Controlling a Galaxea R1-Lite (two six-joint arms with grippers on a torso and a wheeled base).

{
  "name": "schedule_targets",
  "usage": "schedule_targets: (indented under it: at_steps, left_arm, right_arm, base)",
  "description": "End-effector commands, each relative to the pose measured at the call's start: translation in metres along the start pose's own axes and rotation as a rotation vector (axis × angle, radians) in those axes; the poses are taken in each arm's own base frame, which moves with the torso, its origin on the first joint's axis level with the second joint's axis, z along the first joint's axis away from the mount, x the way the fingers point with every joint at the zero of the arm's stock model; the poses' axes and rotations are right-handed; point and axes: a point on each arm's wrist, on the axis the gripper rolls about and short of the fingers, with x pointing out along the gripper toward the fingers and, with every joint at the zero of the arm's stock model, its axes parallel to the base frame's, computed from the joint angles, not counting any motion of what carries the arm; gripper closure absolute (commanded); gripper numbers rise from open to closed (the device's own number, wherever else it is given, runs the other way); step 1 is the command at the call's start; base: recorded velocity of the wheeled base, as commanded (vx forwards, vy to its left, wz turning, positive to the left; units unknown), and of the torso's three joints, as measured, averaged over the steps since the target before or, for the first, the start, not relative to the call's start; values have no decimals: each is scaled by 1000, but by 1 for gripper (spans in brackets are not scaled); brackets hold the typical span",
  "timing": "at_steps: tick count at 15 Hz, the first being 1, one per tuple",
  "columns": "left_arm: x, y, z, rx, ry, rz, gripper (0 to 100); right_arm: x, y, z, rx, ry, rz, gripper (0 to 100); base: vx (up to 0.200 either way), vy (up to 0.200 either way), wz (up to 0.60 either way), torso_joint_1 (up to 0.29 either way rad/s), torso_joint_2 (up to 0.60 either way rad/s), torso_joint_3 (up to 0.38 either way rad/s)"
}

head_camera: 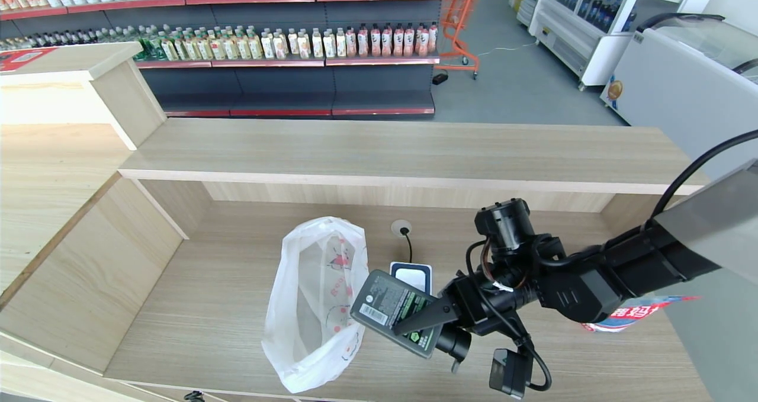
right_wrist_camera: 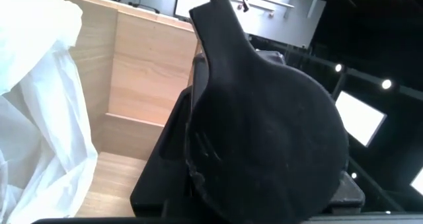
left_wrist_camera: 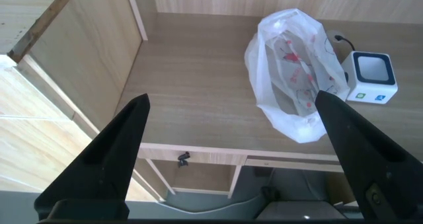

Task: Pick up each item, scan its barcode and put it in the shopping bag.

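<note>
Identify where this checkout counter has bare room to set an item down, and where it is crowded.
Free: the counter between the shopping bag and the left side wall, and the upper ledge. Crowded: around the scanner, where the right pincer holds a packet.

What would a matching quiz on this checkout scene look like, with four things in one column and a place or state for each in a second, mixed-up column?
Things:
1. dark package
2. shopping bag
3. scanner
4. left end effector

Places or states:
A. open, with nothing between its fingers
B. white plastic, upright on the counter with its mouth open
C. gripped by the right end effector, barcode label facing up
D. small white box on the counter next to the bag

Pairs: 1-C, 2-B, 3-D, 4-A
</note>
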Motion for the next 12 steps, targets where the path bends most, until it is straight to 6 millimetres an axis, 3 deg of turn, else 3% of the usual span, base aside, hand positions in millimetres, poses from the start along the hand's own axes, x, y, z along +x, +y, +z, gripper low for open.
schedule_targets:
  at_steps: [1,4,6,10,12]
  left_arm:
    - [0,0,0,0,0,0,0]
    - [0,0,0,0,0,0,0]
    - [0,0,0,0,0,0,0]
    - [0,0,0,0,0,0,0]
    - [0,0,0,0,0,0,0]
  right_arm:
    - [2,-1,-2,-14,-2,-5,100]
    - [3,-2,-2,-11,-5,-6,100]
    - [13,-18,-3,88,-29,-30,100]
    - [-24,-96,-21,195,69,-40,100]
    - [-41,-142,-15,189,114,-50,100]
  base:
    - [0,0,0,0,0,0]
    - [0,0,0,0,0,0]
    - [0,0,0,0,0,0]
    - [0,0,0,0,0,0]
    - [0,0,0,0,0,0]
